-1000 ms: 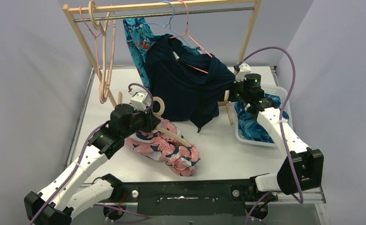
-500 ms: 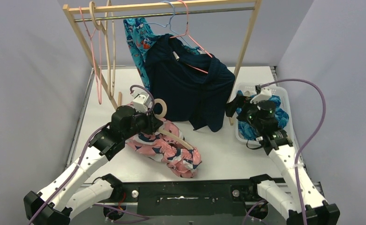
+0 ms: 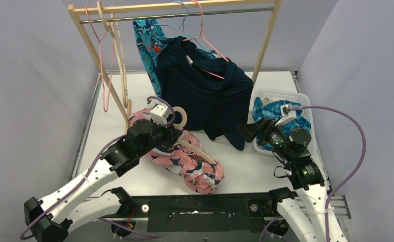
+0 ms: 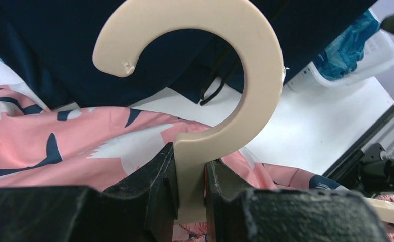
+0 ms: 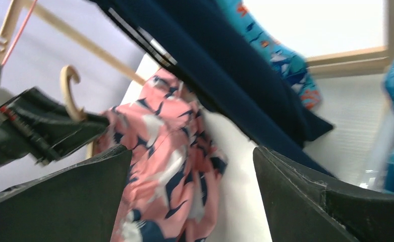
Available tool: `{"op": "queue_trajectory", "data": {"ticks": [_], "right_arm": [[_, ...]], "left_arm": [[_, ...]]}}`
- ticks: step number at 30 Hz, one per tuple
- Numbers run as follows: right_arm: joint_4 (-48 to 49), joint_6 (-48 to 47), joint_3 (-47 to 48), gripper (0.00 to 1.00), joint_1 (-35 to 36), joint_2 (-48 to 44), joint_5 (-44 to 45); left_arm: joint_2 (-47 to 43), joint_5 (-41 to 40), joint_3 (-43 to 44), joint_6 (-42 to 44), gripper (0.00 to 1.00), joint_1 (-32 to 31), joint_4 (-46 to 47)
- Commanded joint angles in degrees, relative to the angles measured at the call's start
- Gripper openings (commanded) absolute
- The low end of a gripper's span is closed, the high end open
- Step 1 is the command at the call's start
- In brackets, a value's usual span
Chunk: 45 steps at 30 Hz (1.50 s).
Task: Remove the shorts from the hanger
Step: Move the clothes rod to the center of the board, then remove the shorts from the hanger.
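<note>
The left jaws are nearly shut, their black fingers [image 4: 149, 181] pinching the flat neck of a cream wooden hanger [image 4: 255, 65]. Its thick, round hook curls up just above the jaws, with a small chip at the tip. Right under and beside the jaws lies the pink-and-navy floral shorts [image 3: 189, 161], soft and bunched into a crumpled heap on the white desk [image 3: 245, 171]. One arm of the hanger slants away from the jaws into that heap; whether the cloth is threaded on it cannot be told.

The right jaws stand wide open and hold nothing. Their two blunt, matte black fingers [image 5: 58, 201] frame the floral heap in the wrist view. Just ahead of these jaws hangs the lower hem of the dark navy shorts [image 3: 205, 96]; whether they touch it cannot be told. This plain, heavy cloth droops from a thin pink wire hanger [image 3: 205, 38] on the wooden rack [image 3: 265, 35]. Behind it on the same rail hangs the teal shark-print shorts [image 3: 147, 45].

Behind the right jaws sits a white slotted plastic basket [image 3: 280, 94] holding rumpled blue patterned shorts [image 3: 263, 108]. Far beyond the left jaws, a bare wire hanger [image 3: 105, 75] and a bare wooden one [image 3: 119, 50] dangle at the rail's end.
</note>
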Motion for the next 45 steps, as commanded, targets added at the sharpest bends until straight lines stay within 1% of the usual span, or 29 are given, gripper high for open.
{"op": "queue_trajectory", "data": {"ticks": [1, 5, 8, 10, 12, 15, 17, 19, 22, 24, 27, 28, 30, 32, 33, 34, 38, 42, 45], "right_arm": [[0.4, 4.2, 1.4, 0.94, 0.5, 0.8, -13.4], [0.0, 4.5, 1.1, 0.84, 3.5, 0.5, -17.6], [2.0, 5.3, 1.3, 0.74, 9.0, 2.3, -17.3], [-0.2, 4.2, 3.4, 0.67, 14.3, 5.2, -13.8], [-2.8, 2.5, 5.5, 0.63, 20.7, 7.5, -7.5], [-5.4, 1.6, 7.1, 0.47, 29.9, 9.8, 2.9], [-7.4, 1.0, 8.0, 0.45, 33.9, 11.7, 6.6], [-9.7, 0.7, 9.2, 0.38, 36.1, 13.8, 9.3], [-12.2, 0.2, 10.4, 0.36, 37.4, 15.4, 13.2], [-13.5, 0.1, 11.3, 0.41, 37.5, 14.9, 16.0], [-14.5, 0.3, 11.5, 0.51, 37.6, 12.9, 19.3], [-14.9, 0.5, 11.4, 0.52, 37.5, 12.1, 19.9], [-15.1, 0.4, 10.8, 0.48, 37.5, 10.8, 19.3], [-15.4, 0.3, 10.5, 0.36, 37.4, 10.0, 18.7], [-15.3, 0.2, 10.4, 0.33, 37.4, 10.0, 18.4], [-14.9, 0.1, 10.3, 0.31, 37.4, 10.2, 17.6], [-11.7, -0.2, 9.6, 0.31, 37.4, 12.3, 13.9], [-10.4, -0.1, 9.6, 0.3, 37.5, 13.8, 16.1], [-10.9, 0.0, 9.7, 0.14, 37.5, 13.4, 18.9]], "left_arm": [[0.0, -5.8, 0.9, -1.3, 0.0, -0.9, 5.5], [0.3, -7.8, 0.4, -2.4, 0.0, -1.7, 5.2], [1.0, -10.6, 0.3, -3.4, 0.0, -2.6, 5.0], [1.5, -12.2, 0.5, -3.9, 0.0, -2.8, 4.6], [2.0, -13.4, 1.0, -4.1, 0.0, -2.9, 3.9], [2.8, -16.3, 1.5, -4.3, 0.0, -2.9, 3.1], [3.2, -17.0, 2.0, -4.1, 0.0, -3.0, 2.5], [3.1, -17.3, 1.9, -4.0, 0.0, -3.0, 2.5], [2.8, -18.3, 1.4, -4.2, 0.0, -2.9, 2.4], [2.7, -19.2, 1.1, -4.5, 0.0, -3.0, 2.2], [2.7, -19.8, 0.9, -4.6, 0.0, -2.9, 1.9], [2.6, -19.9, 0.9, -4.6, 0.0, -2.9, 1.7], [2.3, -20.2, 0.6, -4.7, 0.0, -3.0, 1.5], [1.9, -20.3, 0.2, -4.8, 0.0, -3.0, 1.6], [1.8, -20.4, 0.1, -4.9, 0.0, -2.9, 1.7], [1.8, -20.4, 0.0, -5.0, 0.0, -3.0, 1.8], [2.1, -20.3, 0.0, -5.3, 0.0, -2.9, 2.0], [1.8, -20.0, -0.2, -5.7, 0.0, -2.9, 1.8], [1.5, -20.3, -0.4, -6.0, 0.0, -2.9, 1.2]]}}
